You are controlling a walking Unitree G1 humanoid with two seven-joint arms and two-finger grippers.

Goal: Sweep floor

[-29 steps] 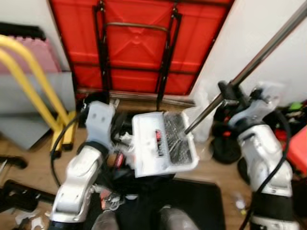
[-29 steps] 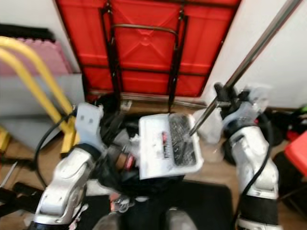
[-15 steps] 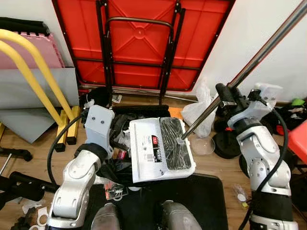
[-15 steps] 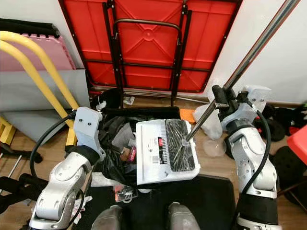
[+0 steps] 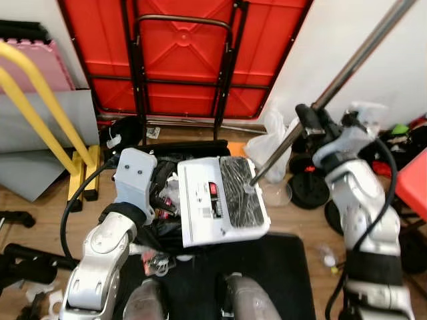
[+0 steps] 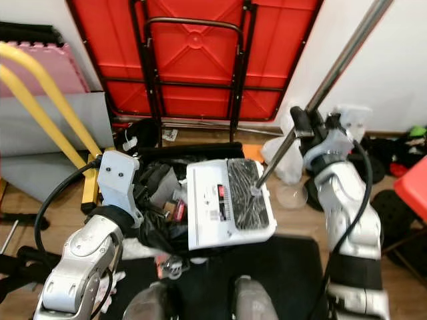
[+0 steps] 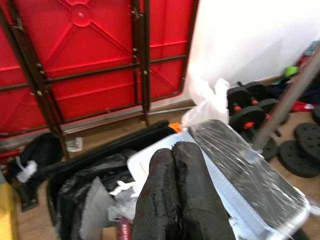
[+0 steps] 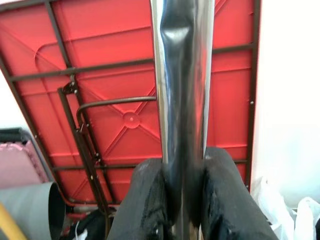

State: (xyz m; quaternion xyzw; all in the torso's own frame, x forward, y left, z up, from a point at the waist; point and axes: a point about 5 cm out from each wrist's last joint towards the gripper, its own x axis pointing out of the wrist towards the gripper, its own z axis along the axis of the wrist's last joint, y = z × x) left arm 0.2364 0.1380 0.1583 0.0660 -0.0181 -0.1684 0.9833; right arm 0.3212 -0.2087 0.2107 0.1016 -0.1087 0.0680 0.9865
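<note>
A white dustpan (image 5: 200,208) hangs tilted in front of me, above an open black bag. A black broom head (image 5: 237,192) wrapped in clear film rests on the pan's right half. Its metal pole (image 5: 347,70) runs up to the right, with my right gripper (image 8: 182,200) shut around it; the right fingers (image 5: 308,120) clamp the pole low down. My left gripper (image 7: 172,150) is shut, its tips at the pan's left edge. In the eye views the white block on the left wrist (image 5: 135,177) hides those fingers.
A folded red table (image 5: 180,60) leans on the wall ahead, with a yellow frame (image 5: 40,113) to its left. The black bag (image 5: 160,200) holds rubbish. A white plastic bag (image 5: 267,143) and dumbbell weights (image 5: 310,190) lie to the right. A black mat (image 5: 280,267) lies by my feet.
The whole picture has shifted and cleared of blur, so the camera moved. The broom head stays on the dustpan and both grips are unchanged.
</note>
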